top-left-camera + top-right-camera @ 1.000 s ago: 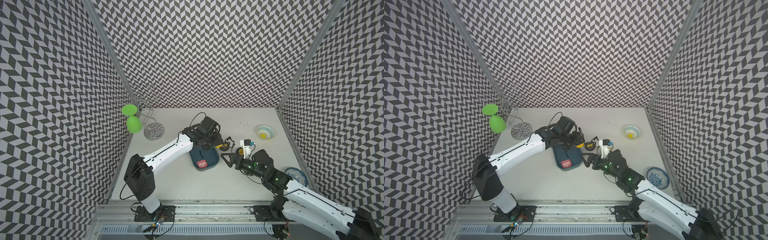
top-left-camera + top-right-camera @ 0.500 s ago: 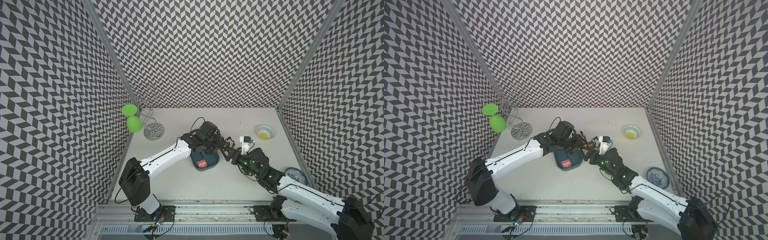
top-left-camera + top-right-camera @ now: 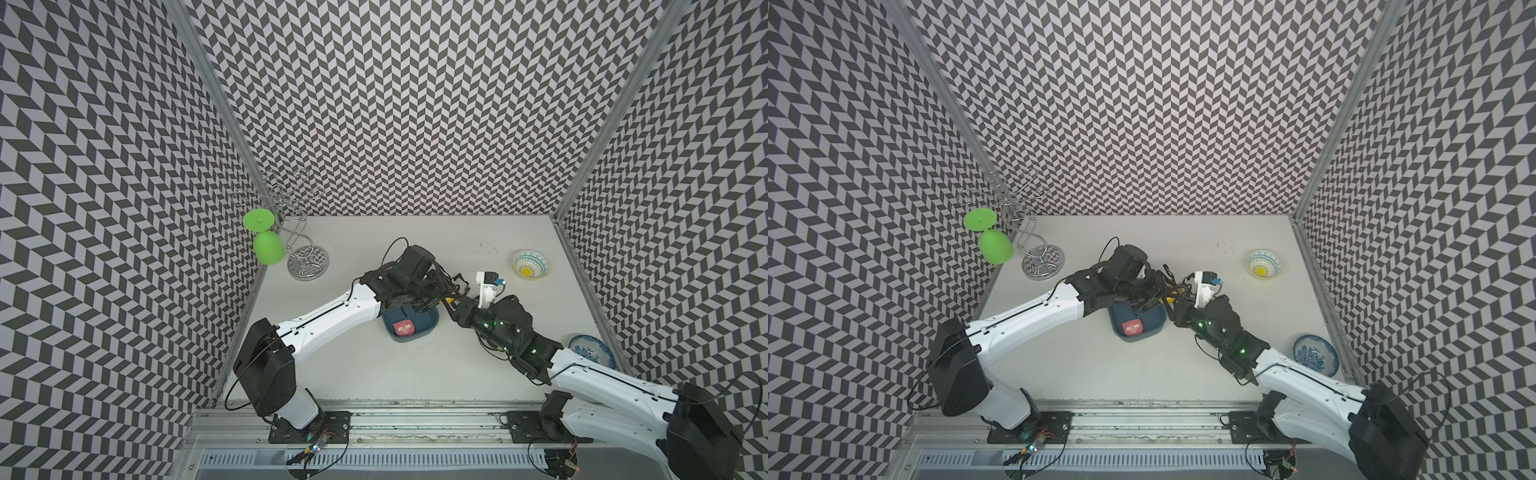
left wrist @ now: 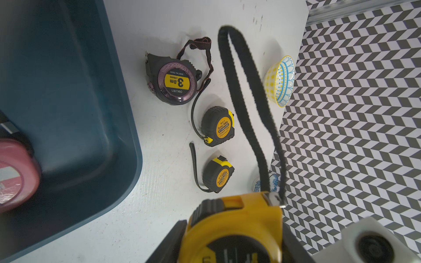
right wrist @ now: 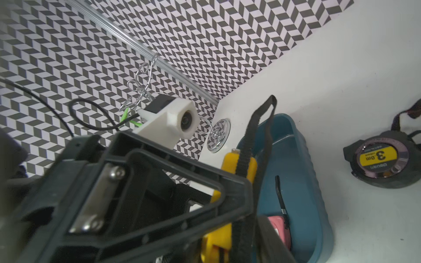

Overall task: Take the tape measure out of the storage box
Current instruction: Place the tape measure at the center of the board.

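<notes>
The dark teal storage box (image 3: 430, 325) (image 3: 1154, 328) (image 4: 91, 113) (image 5: 307, 205) sits mid-table with a pink tape measure (image 3: 406, 328) (image 4: 13, 175) (image 5: 280, 230) lying inside. A yellow tape measure (image 4: 234, 218) (image 5: 227, 164) with a black strap loop hangs in the air just past the box's right rim. My left gripper (image 4: 232, 227) (image 3: 436, 291) is shut on its body. My right gripper (image 5: 227, 250) (image 3: 451, 303) meets it from the right, its jaws closed on the same yellow body.
Three more tape measures lie on the table right of the box: a large dark one (image 4: 176, 82) (image 5: 382, 159) and two small black-and-yellow ones (image 4: 218, 126) (image 4: 217, 175). A yellow-blue bowl (image 3: 531, 264), a blue bowl (image 3: 592, 351) and a wire rack (image 3: 307, 262) with a green glass (image 3: 268, 245) stand around.
My right arm has moved slightly toward the back beside the left gripper, and its jaws have closed from wide open onto the yellow tape measure. My left arm shifted slightly right, still gripping.
</notes>
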### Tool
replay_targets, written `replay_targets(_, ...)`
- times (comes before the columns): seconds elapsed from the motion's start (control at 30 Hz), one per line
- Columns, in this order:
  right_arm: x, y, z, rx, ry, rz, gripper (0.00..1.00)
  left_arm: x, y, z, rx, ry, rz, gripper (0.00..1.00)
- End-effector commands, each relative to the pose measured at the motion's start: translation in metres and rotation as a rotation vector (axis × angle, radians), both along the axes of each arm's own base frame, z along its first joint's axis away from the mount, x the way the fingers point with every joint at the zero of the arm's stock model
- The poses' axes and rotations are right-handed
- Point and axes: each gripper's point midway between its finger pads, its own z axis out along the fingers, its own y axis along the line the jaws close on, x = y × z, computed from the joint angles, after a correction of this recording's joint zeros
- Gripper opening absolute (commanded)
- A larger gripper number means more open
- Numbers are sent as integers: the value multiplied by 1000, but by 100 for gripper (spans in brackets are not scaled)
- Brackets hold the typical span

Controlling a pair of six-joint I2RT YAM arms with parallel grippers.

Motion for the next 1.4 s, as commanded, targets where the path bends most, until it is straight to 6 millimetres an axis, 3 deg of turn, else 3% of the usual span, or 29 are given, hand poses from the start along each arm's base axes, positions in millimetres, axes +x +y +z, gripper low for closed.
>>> replay_targets(0.0,7,-2,15,21,-42,-31,27,-6,-5,28,-73,-47,-28,0)
replay_targets(0.07,6,-2,14,19,-39,-28,17,-6,-6,29,-76,-58,-36,4)
replay_targets(0.1,5,-3,15,19,-38,-28,14,-5,-6,30,-77,-62,-38,14)
replay_targets(0.17,4,-4,12,16,-28,-28,8,-3,-7,31,-72,-79,-47,44)
replay_targets(0.23,2,-7,9,15,-16,-35,8,0,-6,31,-56,-96,-51,66)
replay_targets(0.3,-1,-13,5,25,6,-52,8,5,-2,31,-24,-125,-61,94)
replay_targets(0.33,-3,-16,3,24,13,-57,8,8,1,31,0,-139,-63,100)
replay_targets(0.5,-16,-31,-10,35,56,-70,8,21,30,22,117,-181,-52,100)
replay_targets(0.77,-50,-37,-68,9,250,33,8,32,75,1,217,-187,-21,100)
replay_targets(0.97,-75,-40,-127,0,419,81,7,31,82,-12,249,-179,-28,100)
replay_targets(1.27,-90,-47,-165,-40,554,74,7,22,91,-36,311,-140,-64,100)
replay_targets(1.37,-93,-49,-170,-47,578,69,13,19,93,-43,331,-123,-77,100)
